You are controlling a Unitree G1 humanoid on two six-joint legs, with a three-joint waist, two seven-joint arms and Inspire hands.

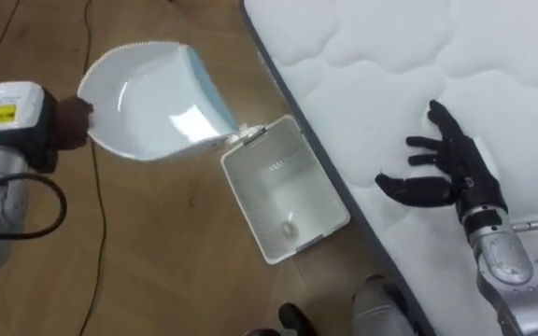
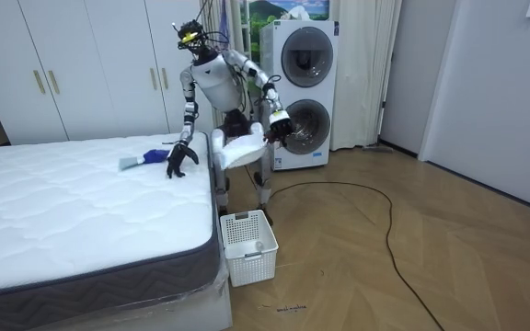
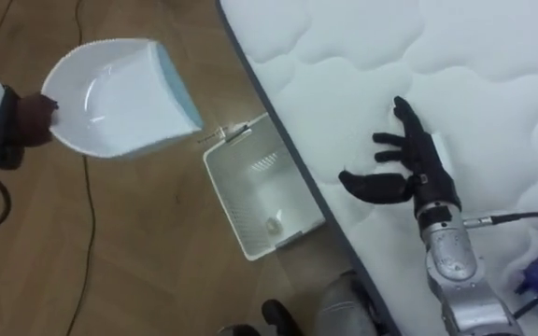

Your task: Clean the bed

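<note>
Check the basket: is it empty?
Nearly empty: the basket by the bed stands upright, with one small pale item on its bottom; what it is cannot be told.

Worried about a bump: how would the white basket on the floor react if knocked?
The basket looks like thin perforated plastic, nearly empty, so probably light and apt to slide on the smooth wood floor. Its walls look fairly tall for its base, so the dustpan hitting the rim might tip it.

From what I'm seeing the dustpan (image 1: 148, 98) is glossy smooth white plastic, the basket (image 1: 269, 173) is matt white plastic with perforated walls, the mattress (image 1: 372, 56) is soft quilted white cloth, and the floor (image 1: 157, 252) is smooth wood with a slight sheen
</note>
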